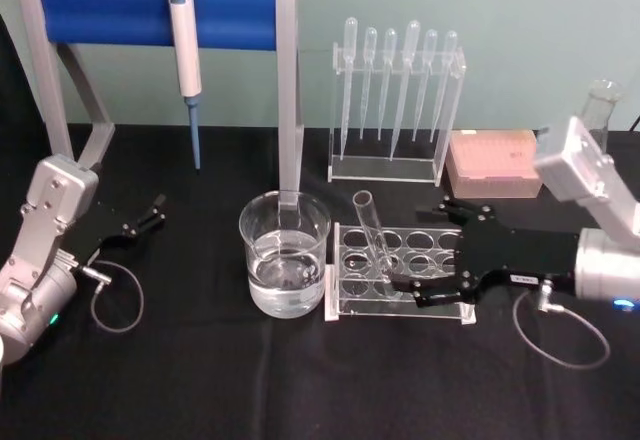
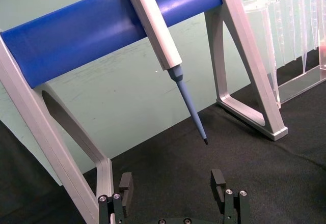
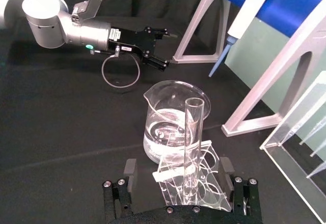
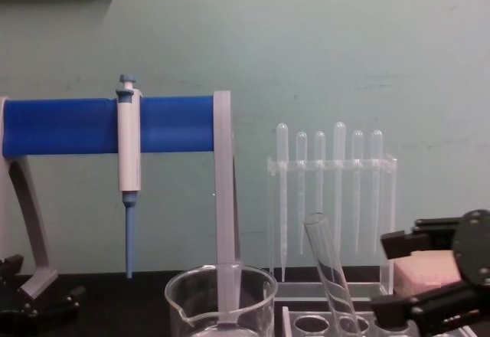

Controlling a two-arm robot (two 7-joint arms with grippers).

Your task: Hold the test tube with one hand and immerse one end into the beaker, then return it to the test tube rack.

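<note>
Right end effector [image 1: 432, 250] spread beside tube [image 1: 372, 238] leaning in rack [image 1: 352, 295], mid-worktop | risk, I judge: skewed pinch on the tilted glass, tube slips or knocks beaker [image 1: 285, 260] | left end effector [image 1: 150, 215] spread, left edge

Clear test tube [image 1: 373, 232], blue bar [image 1: 110, 12], black table [image 1: 200, 380]

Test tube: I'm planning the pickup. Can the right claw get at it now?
Probably yes. The right claw is open and faces the test tube, which leans in the rack; nothing stands between them, and the beaker sits beyond.
</note>
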